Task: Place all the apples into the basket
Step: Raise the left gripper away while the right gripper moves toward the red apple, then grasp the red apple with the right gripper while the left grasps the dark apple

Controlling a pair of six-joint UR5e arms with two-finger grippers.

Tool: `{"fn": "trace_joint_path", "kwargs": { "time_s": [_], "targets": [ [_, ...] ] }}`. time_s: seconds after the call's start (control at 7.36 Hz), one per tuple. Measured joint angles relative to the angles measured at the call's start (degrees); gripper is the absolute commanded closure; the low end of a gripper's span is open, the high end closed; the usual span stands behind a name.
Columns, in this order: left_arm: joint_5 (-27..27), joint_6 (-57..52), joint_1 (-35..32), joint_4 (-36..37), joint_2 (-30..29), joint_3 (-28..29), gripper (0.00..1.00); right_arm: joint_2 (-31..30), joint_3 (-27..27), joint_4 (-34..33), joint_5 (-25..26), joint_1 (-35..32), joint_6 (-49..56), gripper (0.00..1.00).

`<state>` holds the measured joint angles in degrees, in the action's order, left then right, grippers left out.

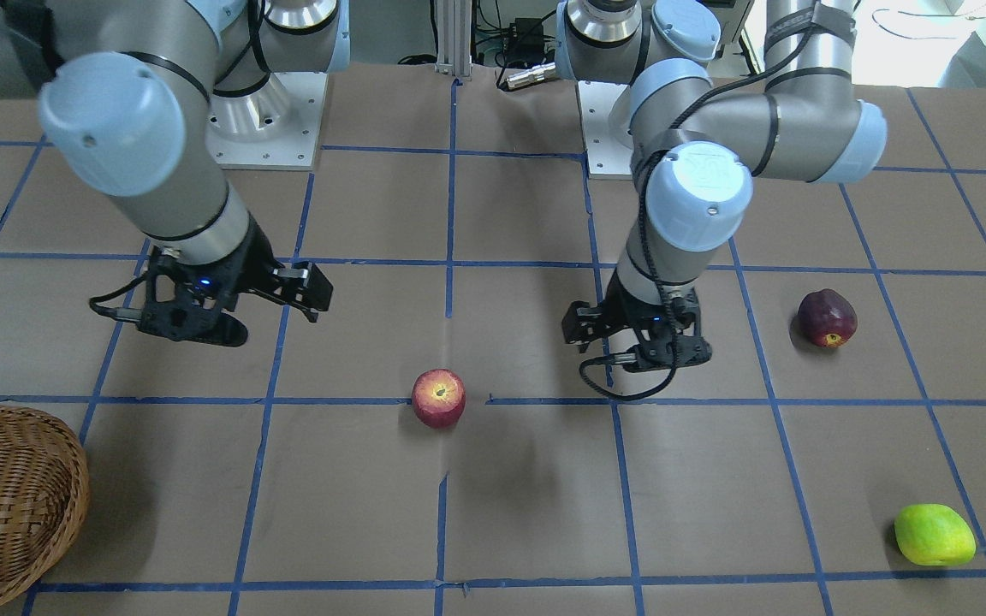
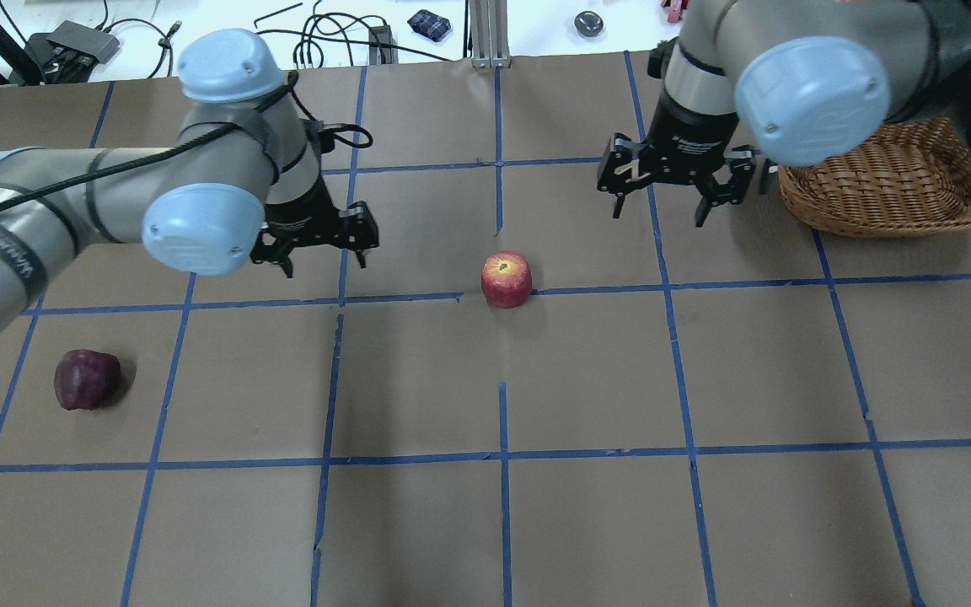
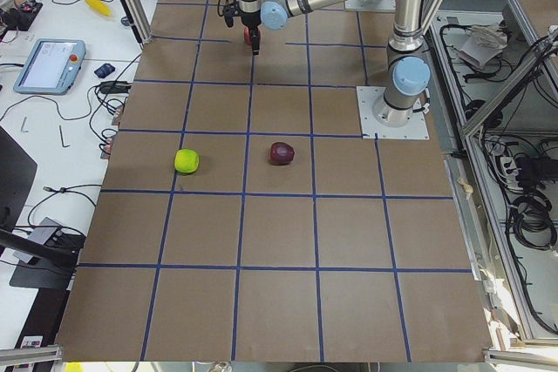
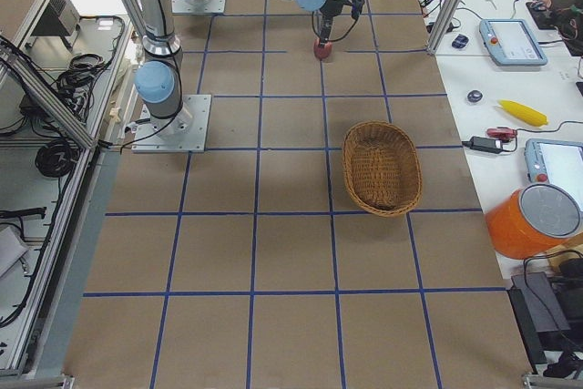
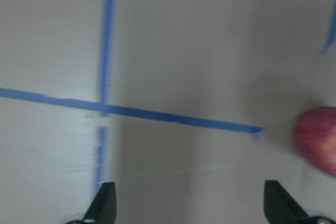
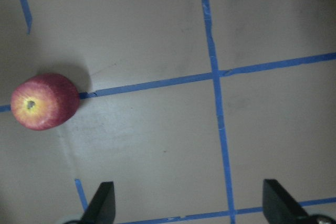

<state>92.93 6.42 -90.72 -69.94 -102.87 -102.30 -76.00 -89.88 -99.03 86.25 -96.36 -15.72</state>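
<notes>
Overhead exterior view puts the red apple (image 2: 506,279) near the middle of the table (image 2: 587,506), yellowish stem end up, on a blue tape line (image 2: 603,289) between the two arms. The maroon apple (image 2: 87,380) lies well off on the robot's left, and the green apple (image 1: 934,535) sits farther out on that same side. The basket (image 2: 890,211) stands at the far right, and the exterior right view shows no apple in it, so all three are yet to be moved.

The left tool (image 2: 324,264) and the right tool (image 2: 659,216) both hang above the table with fingers spread wide and nothing between them. Each wrist camera catches the red apple off to one side, not between the fingertips. Either arm could likely reach it. The right one is just beside the basket, which makes it the likelier carrier. The two apples on the left probably call for the left arm first.
</notes>
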Motion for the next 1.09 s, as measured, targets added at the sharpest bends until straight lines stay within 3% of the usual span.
{"fn": "trace_joint_path", "kwargs": {
  "time_s": [0.27, 0.54, 0.82, 1.09],
  "targets": [
    [7.2, -17.6, 12.0, -1.5, 1.7, -5.0, 0.0, 5.8, 0.0, -9.0, -0.3, -6.4, -9.3, 0.0],
    [9.9, -33.6, 24.1, 3.6, 0.7, -8.3, 0.0, 10.3, 0.0, -13.4, -0.4, -10.2, -14.3, 0.0],
    [10.0, -40.1, 30.0, 8.3, -1.7, -9.4, 0.0, 13.4, 0.0, -16.3, -0.5, -12.0, -15.5, 0.0],
    [10.2, -43.2, 31.6, 11.4, -4.0, -10.9, 0.0, 15.9, 0.1, -18.7, -0.5, -12.9, -15.6, 0.0]
  ]
}}
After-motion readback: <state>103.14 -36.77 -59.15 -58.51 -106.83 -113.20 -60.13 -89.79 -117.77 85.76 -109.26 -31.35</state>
